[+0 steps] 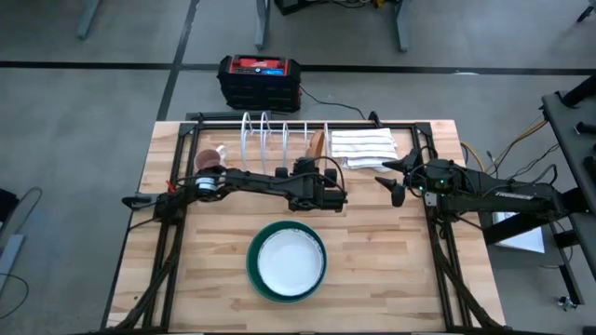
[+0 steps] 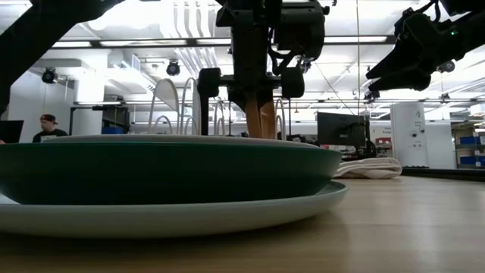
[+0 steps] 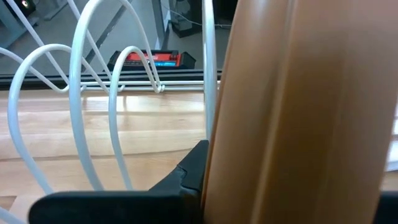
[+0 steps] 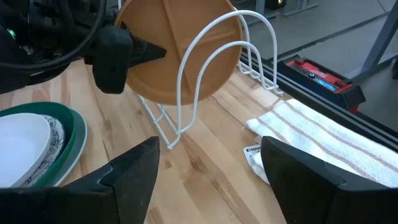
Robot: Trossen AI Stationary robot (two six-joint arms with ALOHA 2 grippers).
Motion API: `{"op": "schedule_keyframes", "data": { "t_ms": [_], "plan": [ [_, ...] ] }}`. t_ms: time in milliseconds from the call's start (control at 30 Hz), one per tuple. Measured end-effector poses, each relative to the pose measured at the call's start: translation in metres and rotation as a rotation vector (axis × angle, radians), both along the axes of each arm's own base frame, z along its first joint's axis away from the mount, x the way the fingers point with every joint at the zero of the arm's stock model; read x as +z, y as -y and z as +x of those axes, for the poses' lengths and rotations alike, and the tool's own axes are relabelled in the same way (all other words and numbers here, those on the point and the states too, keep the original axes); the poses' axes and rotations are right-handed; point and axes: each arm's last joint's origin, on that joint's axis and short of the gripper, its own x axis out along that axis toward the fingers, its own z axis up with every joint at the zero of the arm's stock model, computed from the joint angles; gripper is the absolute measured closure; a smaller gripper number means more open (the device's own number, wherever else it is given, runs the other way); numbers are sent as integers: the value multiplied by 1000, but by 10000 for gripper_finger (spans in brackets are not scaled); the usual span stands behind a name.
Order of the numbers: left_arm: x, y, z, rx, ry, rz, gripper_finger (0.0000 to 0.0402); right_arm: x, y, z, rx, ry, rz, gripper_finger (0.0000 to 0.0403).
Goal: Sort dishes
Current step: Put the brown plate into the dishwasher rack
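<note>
The left hand [image 1: 315, 167] is clenched on the rim of a small round brown plate [image 4: 177, 53], holding it on edge at the right end of the white wire dish rack [image 1: 270, 140], partly between the rack's last hoops. The right wrist view shows the plate upright against two hoops with the dark fingers pinching its edge. I cannot tell whether its lower rim already rests on the rack's base wires.

The other dishes sit stacked in front of the rack, well apart from it, toward the near edge of the wooden table [image 1: 391, 270]: a white plate [image 1: 291, 261] on top, a speckled patterned rim peeking out beneath it in the right wrist view, and the large dark green plate [image 1: 253, 265] underneath.

The right hand [image 1: 399, 179] hovers to the right of the rack, its fingers spread and empty, in front of the folded white striped cloth [image 1: 365, 147].

The brown plate looks like glazed ceramic: stiff, fairly light for its size, slippery and likely to chip if it drops onto the wires. A pinch across the rim suits it, released only once the hoops support it. The stacked plates would be heavier, so each is best taken by its raised edge, one at a time.
</note>
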Motion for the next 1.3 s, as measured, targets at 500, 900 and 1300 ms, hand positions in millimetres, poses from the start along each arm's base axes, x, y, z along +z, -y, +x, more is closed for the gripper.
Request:
{"op": "schedule_keyframes", "data": {
  "t_ms": [500,900,1300],
  "plan": [
    [-20,1,6,9,-8,-1,357,-1,0,0,0,-6,1,132],
    [-24,1,8,10,1,-1,357,-1,0,0,0,-7,1,130],
    [-24,2,8,3,-7,0,357,-1,0,0,-1,-5,4,122]
  ]
}}
